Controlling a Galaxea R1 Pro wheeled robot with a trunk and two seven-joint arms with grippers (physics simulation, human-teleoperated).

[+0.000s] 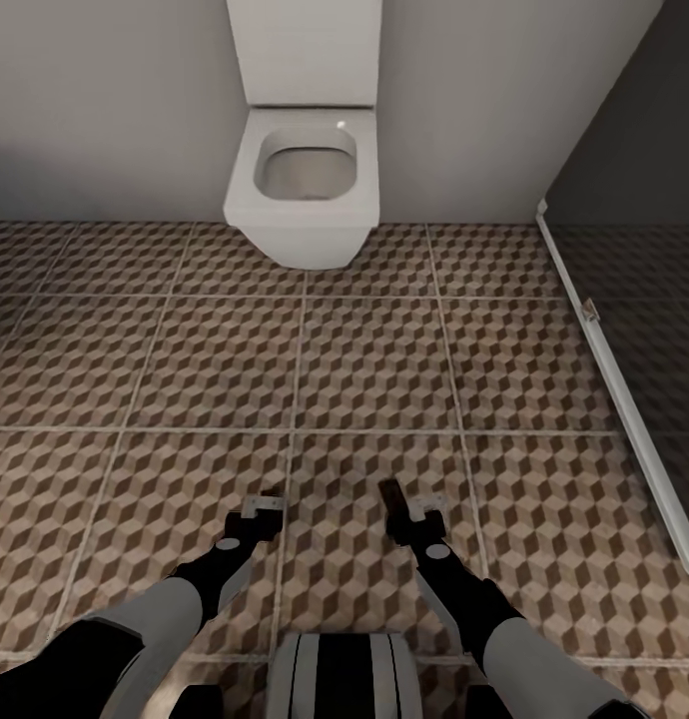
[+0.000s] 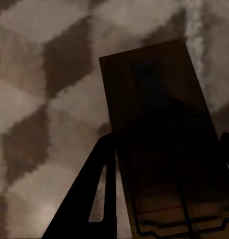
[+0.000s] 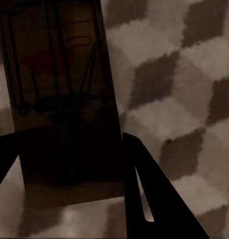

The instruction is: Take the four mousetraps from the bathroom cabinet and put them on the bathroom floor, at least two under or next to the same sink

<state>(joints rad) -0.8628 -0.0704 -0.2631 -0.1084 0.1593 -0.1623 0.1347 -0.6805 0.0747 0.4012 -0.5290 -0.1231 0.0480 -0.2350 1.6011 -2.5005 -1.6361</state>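
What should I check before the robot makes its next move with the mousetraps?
1. Left tool holds a mousetrap: ok, board sits between its fingers.
2. Right tool holds a mousetrap: ok.
3. Patterned bathroom floor below both arms: ok.
4. Bathroom sink within view for placing: not ok; a toilet stands ahead.
5. Dark shower area kept aside: ok, it is off to the right.
6. Other two mousetraps located: cannot tell.

open tiled floor (image 1: 364,369) ahead of both arms; toilet (image 1: 303,180) stands against the far wall, shower rail (image 1: 624,389) bounds the right.
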